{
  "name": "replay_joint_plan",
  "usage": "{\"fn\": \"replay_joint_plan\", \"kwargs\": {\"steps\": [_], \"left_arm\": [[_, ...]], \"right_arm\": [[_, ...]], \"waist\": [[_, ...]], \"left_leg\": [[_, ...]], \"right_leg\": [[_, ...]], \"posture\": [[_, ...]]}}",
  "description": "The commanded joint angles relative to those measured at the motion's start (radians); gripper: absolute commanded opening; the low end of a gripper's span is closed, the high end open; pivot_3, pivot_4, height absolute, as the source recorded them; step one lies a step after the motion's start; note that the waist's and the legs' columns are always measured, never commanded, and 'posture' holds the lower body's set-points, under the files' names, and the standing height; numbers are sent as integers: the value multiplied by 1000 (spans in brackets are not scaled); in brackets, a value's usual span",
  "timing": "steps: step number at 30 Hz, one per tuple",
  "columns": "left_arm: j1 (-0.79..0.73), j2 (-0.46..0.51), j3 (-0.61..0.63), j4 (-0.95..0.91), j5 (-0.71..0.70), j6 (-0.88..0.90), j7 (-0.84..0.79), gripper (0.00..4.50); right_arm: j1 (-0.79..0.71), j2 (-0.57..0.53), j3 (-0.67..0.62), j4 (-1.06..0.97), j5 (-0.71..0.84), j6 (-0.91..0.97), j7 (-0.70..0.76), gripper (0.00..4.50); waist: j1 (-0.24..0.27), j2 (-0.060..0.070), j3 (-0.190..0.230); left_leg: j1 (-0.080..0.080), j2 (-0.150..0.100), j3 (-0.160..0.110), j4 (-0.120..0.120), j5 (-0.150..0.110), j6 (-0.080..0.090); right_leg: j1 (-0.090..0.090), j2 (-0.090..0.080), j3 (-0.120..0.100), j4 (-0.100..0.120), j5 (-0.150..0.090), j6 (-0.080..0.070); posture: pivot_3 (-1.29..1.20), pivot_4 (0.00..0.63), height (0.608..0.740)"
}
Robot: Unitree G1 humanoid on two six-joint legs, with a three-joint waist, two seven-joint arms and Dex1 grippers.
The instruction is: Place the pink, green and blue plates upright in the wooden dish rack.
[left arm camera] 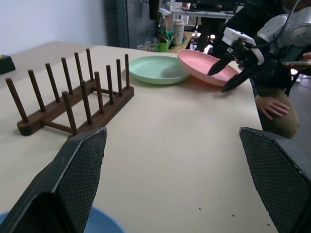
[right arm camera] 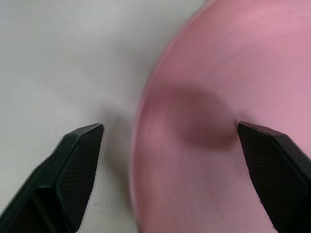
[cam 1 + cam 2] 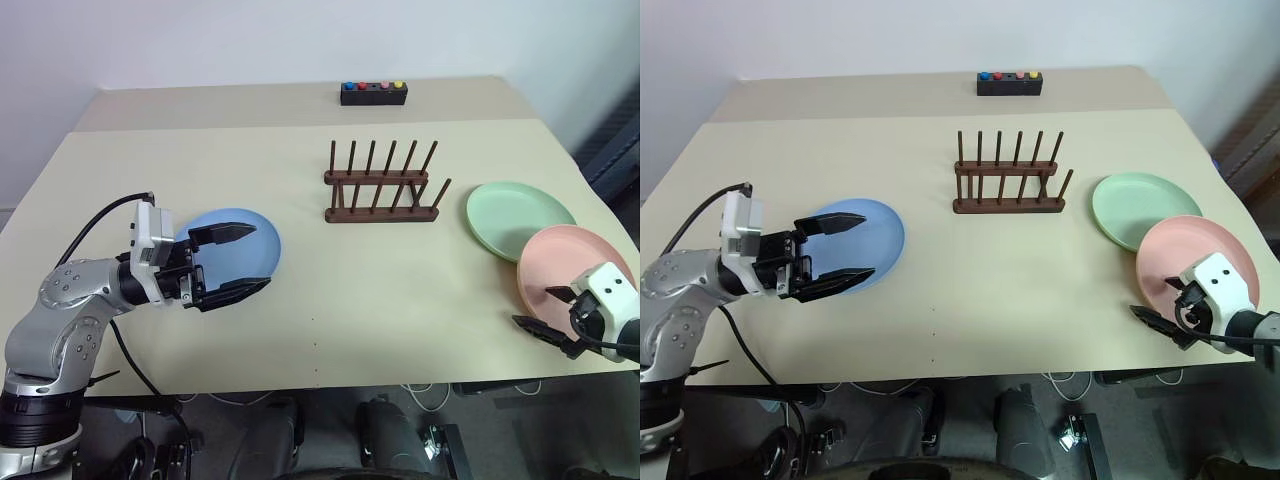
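- Nearest the camera, at the near right edge of the table (image 3: pixel 300 330), the right gripper (image 3: pixel 548 312) sits low at the near-left rim of the pink plate (image 3: pixel 565 262); its fingers are spread, one over the plate and one over bare tabletop, straddling the rim without holding anything yet.
- Judged from that pose, the step in hand is picking up the pink plate; the next move calls for lowering the fingers around the rim, one above and one below, and pinching before any lift.
- On the near left, the left gripper (image 3: pixel 232 264) hovers with its fingers wide apart and empty, pointing rightward over the blue plate (image 3: pixel 252 240), which lies flat beneath it.
- Farther right, the green plate (image 3: pixel 510 212) lies flat, its near edge tucked just under or touching the pink plate's far rim; which one overlaps is hard to tell.
- Past mid-table, the wooden rack (image 3: pixel 380 185) stands empty, its pegs upright, well apart from all three plates, so no plate has been racked yet.
- At the far edge sits a black box with coloured buttons (image 3: pixel 373 93).
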Motion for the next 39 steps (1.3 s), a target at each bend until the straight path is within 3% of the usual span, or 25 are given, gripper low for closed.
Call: {"fn": "replay_joint_plan", "kwargs": {"steps": [1,6,7,12,17,19,21,23,28,34,39], "left_arm": [[-17,3,-2,-9,3,-28,4,4500],[-22,-1,-12,4,0,-39,3,4500],[-23,-4,-16,8,2,-41,4,4500],[-32,-18,-25,26,8,-57,2,4500],[-59,-29,-23,42,9,-75,10,4500],[-63,-31,-25,48,12,-81,11,4500],[-68,-39,-28,48,13,-85,21,4500],[-72,-46,-30,44,9,-85,30,4500],[-73,-41,-22,21,2,-74,56,4500],[-49,-20,4,-13,-19,-52,79,4500],[-21,-12,23,-55,-42,-29,100,4500]], "right_arm": [[-7,0,3,-13,-21,-28,-13,2623],[-28,-34,-2,1,-19,-45,21,174],[-30,-54,-8,1,-13,-42,45,74],[-56,-204,-64,-19,25,5,181,74],[-283,-346,-76,-35,158,131,263,74],[-453,-355,-35,-12,249,198,254,74],[-659,-321,15,49,347,285,242,74],[-878,-217,51,150,433,371,195,74],[-1179,4,-3,416,580,522,97,74],[-1266,105,-24,650,626,578,113,74],[-1296,122,2,774,590,567,145,74]], "waist": [[1,0,0],[0,0,0],[0,0,0],[0,1,0],[-3,2,1],[-5,3,1],[-4,3,2],[-7,2,2],[-2,1,3],[-1,1,3],[-6,3,3]], "left_leg": [[0,0,0,0,0,0],[0,0,0,0,0,0],[1,0,0,0,0,0],[1,0,0,0,0,0],[1,0,0,0,0,0],[1,1,0,-1,0,0],[0,1,0,-1,0,0],[0,1,0,-1,0,0],[-1,1,0,-1,0,0],[-5,0,0,-1,0,0],[-4,0,1,-1,0,0]], "right_leg": [[0,0,0,0,0,0],[1,0,0,0,0,0],[1,0,0,0,0,0],[1,0,0,0,0,0],[1,0,0,0,0,0],[1,0,-1,-1,0,0],[0,0,-1,-1,0,0],[1,0,-1,-2,0,0],[-1,0,-1,-2,0,0],[-4,-1,0,-3,0,0],[-5,-1,0,-1,0,0]], "posture": [[0,150,740],[0,150,740],[0,150,740],[0,150,740],[0,150,740],[0,150,740],[0,150,740],[0,150,740],[0,150,740],[0,150,740],[0,150,740]]}}
